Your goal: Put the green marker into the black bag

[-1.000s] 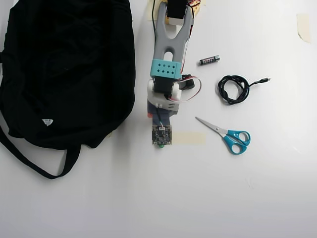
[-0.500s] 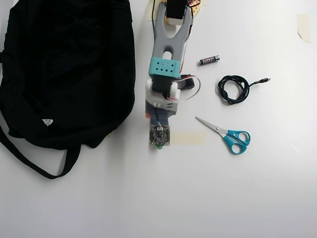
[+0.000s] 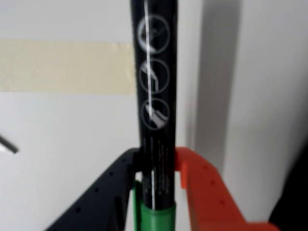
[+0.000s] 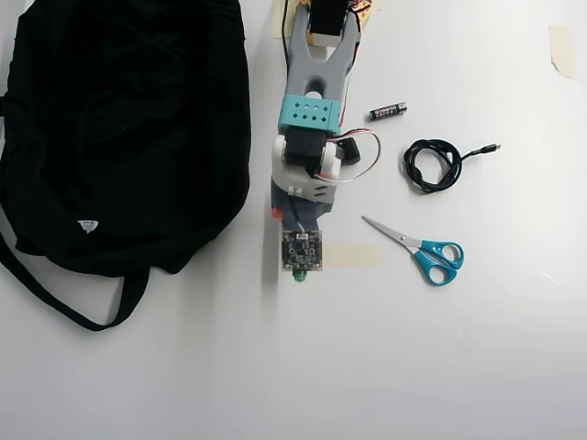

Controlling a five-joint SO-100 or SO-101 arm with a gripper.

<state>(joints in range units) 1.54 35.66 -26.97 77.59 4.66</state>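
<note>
Now the jaws (image 3: 155, 192) are pinching the green marker (image 3: 155, 96). In the wrist view one jaw is black and one is orange, and they press on the dark barrel from both sides, just above the green end. The barrel runs straight up from the jaws, with round white pictures printed on it.

Seen from above, the arm (image 4: 312, 137) covers most of the marker, and only a tiny green bit pokes out under the small camera board (image 4: 300, 249). The marker is not in the bag yet. It is just beside a strip of tan tape (image 4: 353, 256) on the white desk (image 4: 413, 367), and I cannot tell if it is off the desk.

The black bag (image 4: 119, 128) lies to the left of the arm in that view, near it but not touching. I cannot tell where its opening is, because the cloth is all dark.

To do this step well, I think the arm should keep the squeeze tight, lift the marker high enough to clear the edge of the bag, and then swing slowly toward the bag. A fast swing could make the smooth barrel slip. The scissors (image 4: 424, 249), the coiled cable (image 4: 436, 165) and the small battery (image 4: 388, 111) lie on the far side of the arm from the bag, so they should not get in the way.
</note>
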